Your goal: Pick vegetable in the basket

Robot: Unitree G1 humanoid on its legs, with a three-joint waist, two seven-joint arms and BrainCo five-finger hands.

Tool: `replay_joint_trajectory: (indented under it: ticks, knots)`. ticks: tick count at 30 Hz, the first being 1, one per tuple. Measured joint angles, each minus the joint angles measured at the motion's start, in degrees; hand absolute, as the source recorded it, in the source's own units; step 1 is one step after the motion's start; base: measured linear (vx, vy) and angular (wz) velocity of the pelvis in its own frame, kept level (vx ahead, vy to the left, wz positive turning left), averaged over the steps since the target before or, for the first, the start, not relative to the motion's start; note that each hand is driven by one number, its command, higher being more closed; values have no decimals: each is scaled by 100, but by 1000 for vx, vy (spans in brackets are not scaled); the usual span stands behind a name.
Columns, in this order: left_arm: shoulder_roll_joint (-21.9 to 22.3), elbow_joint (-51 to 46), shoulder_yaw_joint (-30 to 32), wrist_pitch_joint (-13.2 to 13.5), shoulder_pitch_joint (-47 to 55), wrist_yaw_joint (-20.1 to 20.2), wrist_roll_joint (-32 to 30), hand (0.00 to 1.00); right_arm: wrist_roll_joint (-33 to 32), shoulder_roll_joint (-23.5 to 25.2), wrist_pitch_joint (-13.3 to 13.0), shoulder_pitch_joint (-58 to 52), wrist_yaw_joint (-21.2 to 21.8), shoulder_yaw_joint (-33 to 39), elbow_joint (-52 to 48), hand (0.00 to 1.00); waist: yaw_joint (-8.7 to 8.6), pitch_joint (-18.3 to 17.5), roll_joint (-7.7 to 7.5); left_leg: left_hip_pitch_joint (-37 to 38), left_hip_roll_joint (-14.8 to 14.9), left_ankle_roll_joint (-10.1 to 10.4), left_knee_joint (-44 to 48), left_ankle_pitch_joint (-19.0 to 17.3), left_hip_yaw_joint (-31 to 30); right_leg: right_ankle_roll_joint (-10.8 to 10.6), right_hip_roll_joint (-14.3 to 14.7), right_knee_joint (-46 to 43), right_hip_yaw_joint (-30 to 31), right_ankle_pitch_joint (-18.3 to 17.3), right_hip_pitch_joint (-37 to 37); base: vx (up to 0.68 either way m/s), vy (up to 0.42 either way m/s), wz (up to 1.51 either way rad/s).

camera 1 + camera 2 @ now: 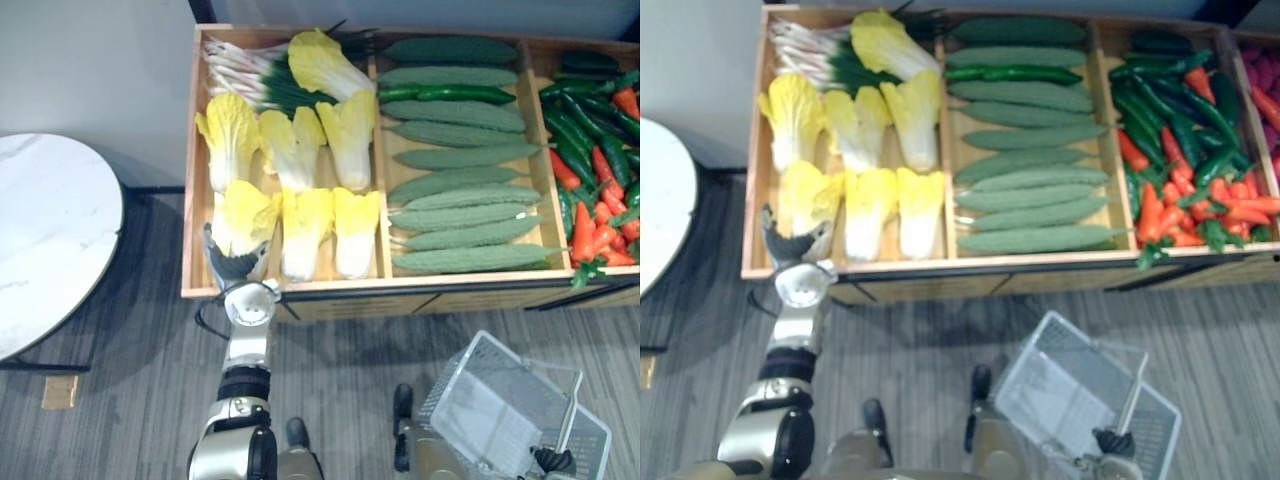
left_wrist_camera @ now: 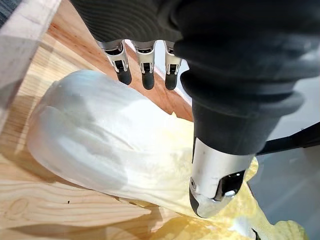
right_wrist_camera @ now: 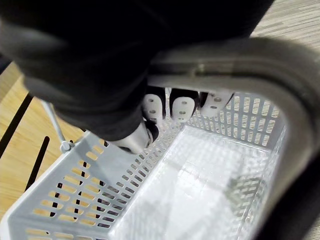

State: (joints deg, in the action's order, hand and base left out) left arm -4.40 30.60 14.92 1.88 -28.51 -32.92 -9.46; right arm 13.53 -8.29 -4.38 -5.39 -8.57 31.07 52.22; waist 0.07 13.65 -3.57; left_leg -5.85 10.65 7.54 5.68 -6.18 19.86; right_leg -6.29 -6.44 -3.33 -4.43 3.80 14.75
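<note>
A pale yellow napa cabbage (image 1: 243, 215) lies in the front left corner of the wooden crate (image 1: 300, 288). My left hand (image 1: 232, 262) is open over its near end. In the left wrist view its straight fingers (image 2: 145, 67) sit on one side of the cabbage (image 2: 100, 135) and the thumb (image 2: 217, 175) on the other, not closed on it. At the lower right, a grey plastic basket (image 1: 470, 400) hangs tilted and empty. My right hand (image 1: 553, 462) is shut on the basket's handle (image 3: 240, 67), fingers (image 3: 180, 107) curled under it.
More cabbages and green onions (image 1: 250, 75) fill the crate's left compartment. Long green cucumbers (image 1: 455, 160) fill the middle one, red and green peppers (image 1: 595, 160) the right one. A round white table (image 1: 45, 235) stands to the left over the grey plank floor.
</note>
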Motion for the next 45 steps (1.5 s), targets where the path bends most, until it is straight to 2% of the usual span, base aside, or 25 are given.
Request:
replay_joint_trajectory:
  ticks: [5, 13, 14, 18, 23, 31, 33, 37, 41, 45]
  knots:
    - [-277, 446, 11, -216, -336, 89, -45, 0, 0, -13, 2, 207, 0, 0, -4, 100, 8, 201, -70, -126, -13, -12, 43, 8, -18, 0, -18, -50, 0, 0, 136, 2, -2, 1]
    - [-397, 929, 16, -202, -914, 179, -97, 0, -4, -96, 4, 415, 4, -7, -5, 100, 37, 427, -112, -229, -85, -51, 52, 32, -47, -20, -99, -87, 4, 14, 217, -24, 2, 3]
    - [-440, 1029, 4, -198, -1029, 180, -113, 100, -5, -97, 3, 429, 4, -7, -6, 100, 40, 454, -121, -272, -91, -61, 62, 38, -88, -29, -110, -85, -12, 20, 235, -49, -7, 10]
    - [-510, 1086, -3, -197, -1298, 215, -347, 100, -11, -104, 2, 544, 4, -7, -6, 100, 41, 558, -165, -404, -114, -106, 76, 86, -161, -24, -136, -69, -39, 83, 331, -46, -11, 7]
    - [-816, 1315, -122, -206, -1600, 289, -711, 100, -11, -211, -8, 598, 4, -60, -8, 100, 46, 664, -185, -510, -154, -133, 56, 156, -177, -27, -169, 34, -49, 202, 426, -26, -2, 2]
    - [-928, 1531, -101, -246, -1727, 321, -677, 100, -9, -206, -41, 645, 4, -174, -6, 100, 40, 723, -288, -514, -192, -139, 46, 159, -169, -51, -192, 134, 13, 287, 405, 0, 0, 0]
    - [-888, 1531, -92, -242, -1703, 320, -601, 100, -7, -202, -94, 646, 4, -176, 0, 100, 37, 724, -289, -510, -204, -141, 46, 160, -169, -52, -201, 134, 22, 288, 404, 0, 0, 0]
    - [-664, 1149, -56, -151, -1476, 194, -13, 100, -4, -194, -98, 645, 4, -173, 25, 100, 0, 724, -289, -481, -217, -152, 46, 167, -180, -53, -213, 135, 24, 289, 370, 0, 0, 0]
    - [-309, 338, -139, -43, -898, 54, 36, 100, -4, -162, -83, 620, 4, -162, 51, 100, -24, 725, -287, -366, -221, -156, 33, 165, -221, -54, -211, 189, 15, 288, 219, 0, 0, 0]
    - [-118, -63, -183, 15, -638, -44, 22, 100, -3, -140, -80, 619, 2, -161, 55, 100, -21, 723, -284, -359, -220, -158, 32, 166, -274, -69, -205, 227, 1, 298, 173, -19, 3, 4]
